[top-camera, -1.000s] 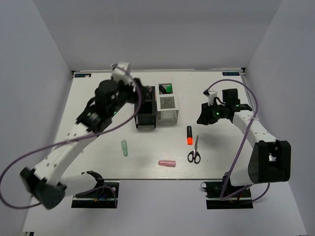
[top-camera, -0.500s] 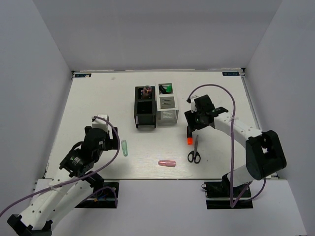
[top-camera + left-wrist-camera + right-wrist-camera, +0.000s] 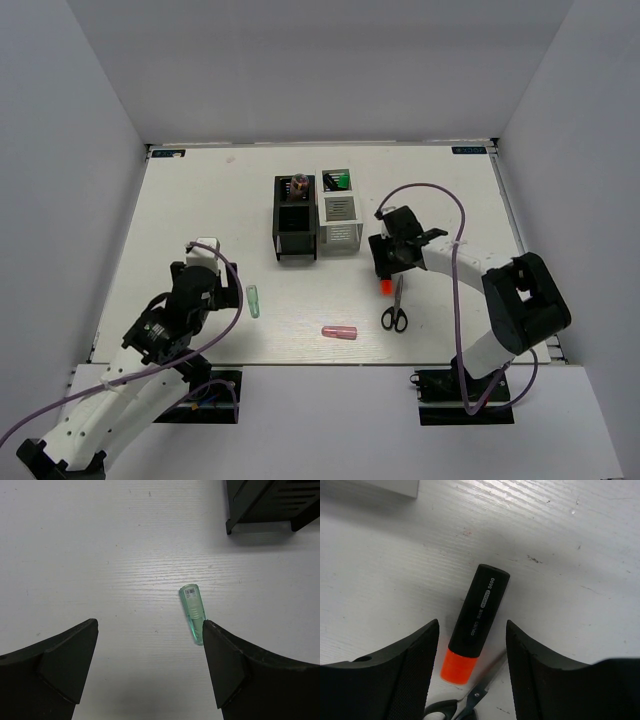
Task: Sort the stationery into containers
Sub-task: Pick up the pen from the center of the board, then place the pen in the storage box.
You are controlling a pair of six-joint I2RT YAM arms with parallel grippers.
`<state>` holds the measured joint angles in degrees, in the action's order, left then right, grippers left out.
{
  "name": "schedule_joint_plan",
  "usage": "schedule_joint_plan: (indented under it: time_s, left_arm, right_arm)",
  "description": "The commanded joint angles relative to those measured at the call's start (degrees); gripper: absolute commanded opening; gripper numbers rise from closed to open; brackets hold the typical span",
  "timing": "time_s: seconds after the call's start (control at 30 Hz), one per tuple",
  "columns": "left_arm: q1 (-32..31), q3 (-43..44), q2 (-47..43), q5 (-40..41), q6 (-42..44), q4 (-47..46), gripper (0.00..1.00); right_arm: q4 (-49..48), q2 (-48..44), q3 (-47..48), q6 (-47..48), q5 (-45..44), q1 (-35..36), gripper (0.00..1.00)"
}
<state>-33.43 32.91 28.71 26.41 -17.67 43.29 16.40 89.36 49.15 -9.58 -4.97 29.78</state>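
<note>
L pincer point(image 3: 149, 630): jaws wide apart, gripping nothing, pointing down at the table point(image 3: 200, 200).
Pale green tube point(image 3: 193, 612): lies flat just inside the L pincer's right-hand finger as the wrist cam sees it. Its near end is at that fingertip; can't tell if they touch. The rest runs fwd, ahead of the tips and off-centre in the gap.
R pincer point(image 3: 472, 627): jaws apart, low over the table, straddling the highlighter w/ a gap showing on each side.
Orange-and-black highlighter point(image 3: 479, 610): flat on the table btwn the R pincer's fingers. Black body points fwd past the tips, orange cap sits back in the gap.
Scissors point(image 3: 465, 707): just behind the orange cap, under the R pincer. Black handles are partly in view, the blade angles toward the right-hand finger.
Pink tube point(image 3: 339, 332): flat on the table, btwn the two arms, well apart from both pincers.
Black organiser point(image 3: 295, 225): ahead of the L pincer and to its right, well apart.
White organiser point(image 3: 340, 215): touching the black one's side, near the R pincer, ahead and to its left.
Green highlighter point(image 3: 338, 181): stands in the white organiser's rear compartment.
</note>
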Motion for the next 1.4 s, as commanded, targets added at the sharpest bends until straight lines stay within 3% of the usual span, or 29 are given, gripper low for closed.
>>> schedule_joint_plan:
  time_s: [0.0, 0.2, 0.33, 0.5, 0.53, 0.57, 0.6, 0.77, 0.93, 1.03, 1.17, 1.37]
  left_arm:
    - [0.2, -0.6, -0.8, 1.1, -0.6, -1.0, 0.95]
    - [1.3, -0.7, -1.0, -0.4, -0.9, -0.7, 0.95]
    - [2.2, -1.0, -1.1, -1.3, -1.1, -1.0, 0.95]
    - [2.9, -1.1, -1.0, -2.2, -1.1, -1.2, 0.95]
    - [3.0, -1.2, -1.0, -2.1, -1.0, -1.1, 0.95]
    - [2.9, -1.2, -1.1, -2.1, -1.0, -1.2, 0.95]
    - [2.8, -1.2, -0.9, -2.1, -1.1, -1.2, 0.95]
    - [2.9, -1.2, -1.5, -2.1, -1.1, -1.2, 0.95]
    - [3.0, -1.4, -1.0, -2.2, -1.0, -1.5, 0.95]
    - [3.0, -1.5, -0.7, -2.5, -0.9, -1.9, 0.95]
    - [3.8, -2.0, -0.3, -3.9, -0.9, -2.2, 0.95]
    - [4.4, -2.6, -0.2, -4.7, -0.2, -3.6, 0.95]
  right_arm:
    - [-2.2, 1.1, 0.9, -2.8, 0.5, 0.5, 0.59]
    - [1.3, 7.3, 3.9, -5.4, -3.2, 0.8, 0.59]
    - [0.9, 8.6, 3.2, -5.9, -5.7, 0.7, 0.53]
    - [2.5, 7.8, 1.7, -6.7, -6.3, 0.4, 0.14]
    - [2.5, 7.6, 1.5, -6.6, -6.3, 0.2, 0.14]
    - [2.8, 7.3, 1.3, -6.5, -6.5, 0.1, 0.03]
    - [3.3, 7.1, 1.1, -6.5, -6.5, 0.2, 0.0]
    - [3.5, 1.1, 1.0, -3.2, -4.0, -0.2, 0.0]
    - [-0.6, -12.6, 5.0, 11.0, -1.8, 0.0, 0.0]
    - [-2.7, -15.5, 8.5, 18.3, 1.4, 0.1, 0.0]
    - [1.7, -11.8, 21.9, 20.4, 9.8, 0.3, 0.0]
    - [-7.5, 0.4, 35.3, 20.4, 20.0, 0.6, 0.0]
